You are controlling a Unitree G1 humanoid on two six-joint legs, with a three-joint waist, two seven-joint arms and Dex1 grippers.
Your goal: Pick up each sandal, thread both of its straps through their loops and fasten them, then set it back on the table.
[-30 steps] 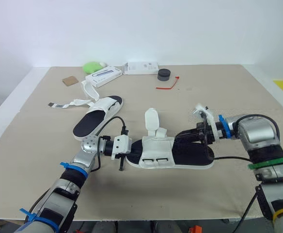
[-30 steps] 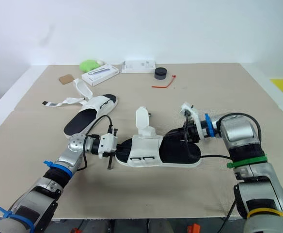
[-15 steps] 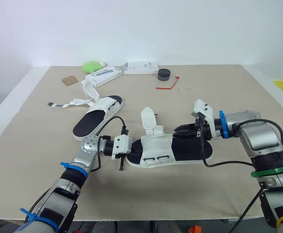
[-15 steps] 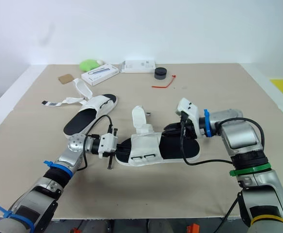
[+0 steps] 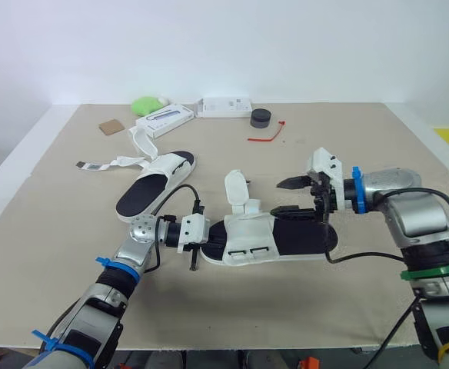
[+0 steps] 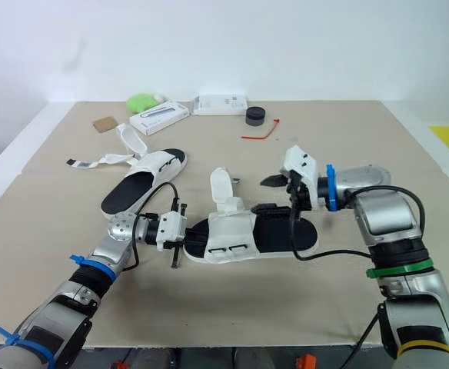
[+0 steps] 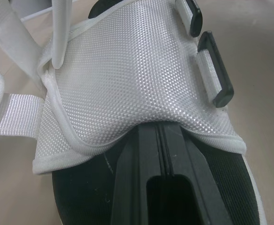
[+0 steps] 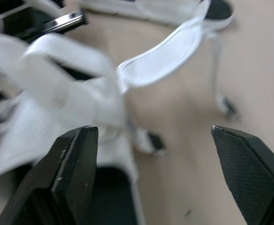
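The near sandal point(image 5: 274, 240), black sole and white mesh upper, lies at the table's middle with one strap point(image 5: 237, 188) standing up. My left gripper point(image 5: 207, 234) is shut at its toe end, and its fingers point(image 7: 160, 154) rest on the insole with their tips under the front of the upper. My right gripper point(image 5: 291, 196) is open just above the heel end, fingers point(image 8: 71, 173) spread wide, nothing between them. The second sandal point(image 5: 155, 184) lies further back on the left, its straps point(image 5: 105, 163) loose on the table.
Along the far edge are a green object point(image 5: 148, 104), two white boxes point(image 5: 164, 119) point(image 5: 224, 106), a black round piece point(image 5: 260, 118), a red tie point(image 5: 267, 137) and a brown card point(image 5: 111, 127). A cable hangs from my right wrist over the sandal's heel.
My right gripper has opened and come off the sandal's heel, rising slightly. The sandal has stayed in about the same place. The left gripper has stayed put.
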